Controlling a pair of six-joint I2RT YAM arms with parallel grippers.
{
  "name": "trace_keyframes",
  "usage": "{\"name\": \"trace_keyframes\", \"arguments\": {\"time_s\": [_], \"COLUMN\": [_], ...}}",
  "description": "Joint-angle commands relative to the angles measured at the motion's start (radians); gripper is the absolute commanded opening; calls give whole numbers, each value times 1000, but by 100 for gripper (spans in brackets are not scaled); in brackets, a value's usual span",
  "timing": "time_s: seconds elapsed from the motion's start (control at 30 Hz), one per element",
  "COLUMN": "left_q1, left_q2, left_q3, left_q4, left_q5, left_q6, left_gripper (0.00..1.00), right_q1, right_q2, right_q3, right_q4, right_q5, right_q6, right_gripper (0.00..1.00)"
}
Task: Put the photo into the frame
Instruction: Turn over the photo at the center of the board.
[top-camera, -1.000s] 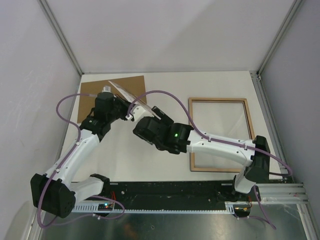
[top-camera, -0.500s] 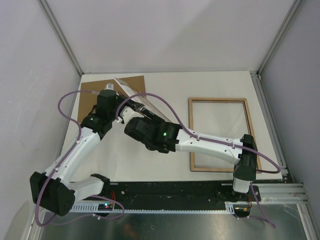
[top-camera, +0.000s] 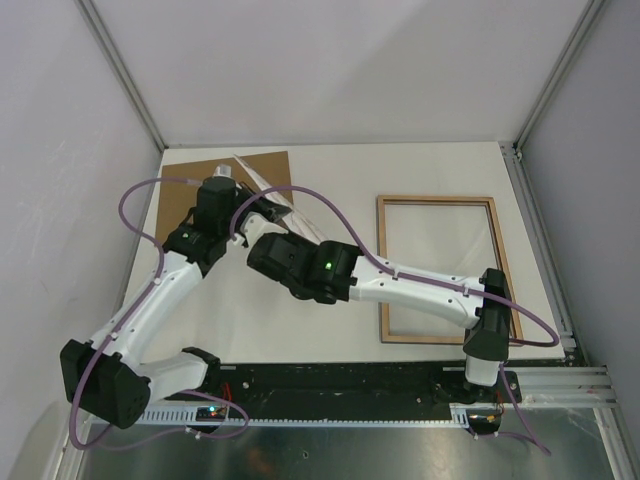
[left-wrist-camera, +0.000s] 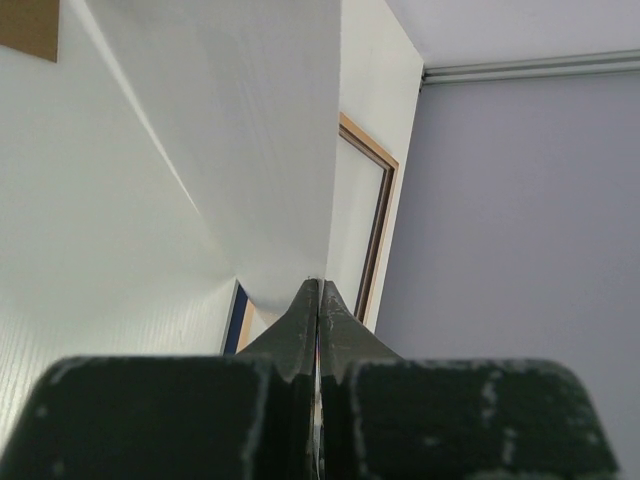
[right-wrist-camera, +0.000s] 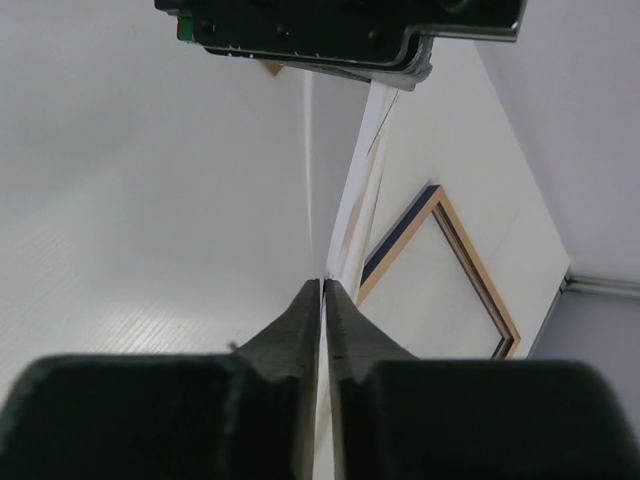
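Observation:
The photo (top-camera: 255, 178) is held up on edge above the table's back left, showing as a thin white sheet. My left gripper (top-camera: 223, 177) is shut on one edge of it; in the left wrist view the jaws (left-wrist-camera: 318, 285) pinch the sheet's white back (left-wrist-camera: 250, 150). My right gripper (top-camera: 263, 213) is shut on the sheet's lower edge, and the right wrist view has its fingertips (right-wrist-camera: 323, 283) closed on the paper (right-wrist-camera: 352, 215). The frame (top-camera: 383, 270) lies flat at the right, wood side up and empty, seen also from both wrists (left-wrist-camera: 385, 200) (right-wrist-camera: 470, 260).
A brown backing board (top-camera: 172, 205) lies flat at the back left, under the left gripper and the photo. White walls with metal rails close in the table on the left, back and right. The arm bases sit on the black rail (top-camera: 340, 380) at the near edge.
My right arm has hardly moved at the photo and its jaws have gone from open to shut on the sheet. The left gripper rose slightly, still holding it.

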Motion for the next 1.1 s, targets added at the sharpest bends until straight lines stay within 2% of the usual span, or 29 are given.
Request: {"name": "trace_keyframes", "arguments": {"time_s": [0.0, 0.17, 0.23, 0.33, 0.4, 0.47, 0.57, 0.7, 0.8, 1.07], "left_q1": [-11, -10, -11, -11, -10, -10, -9, -9, -4, 28], "left_q2": [2, 13, 18, 25, 37, 60, 109, 158, 158, 151], "left_q3": [74, 96, 105, 131, 162, 211, 294, 401, 431, 348], "left_q4": [19, 19, 20, 20, 22, 22, 23, 23, 22, 22], "left_q5": [4, 19, 25, 31, 29, 37, 71, 113, 121, 133], "left_q6": [31, 50, 63, 95, 126, 167, 219, 286, 311, 329], "left_gripper": [0, 0, 7, 38, 54, 67, 78, 85, 87, 86], "right_q1": [0, -10, -15, -44, -81, -130, -203, -336, -456, -833], "right_q2": [-7, -22, -26, -29, -29, -29, -22, -1, -19, -238], "right_q3": [51, 61, 70, 105, 140, 185, 265, 384, 412, 163], "right_q4": [-17, -23, -30, -52, -68, -87, -120, -198, -236, -217], "right_q5": [24, 20, 25, 20, 0, -32, -98, -189, -297, -504], "right_q6": [-4, -2, -4, 0, 6, 14, 29, 68, 118, 313], "right_gripper": [4, 0, 0, 0, 0, 0, 0, 0, 0, 0]}}
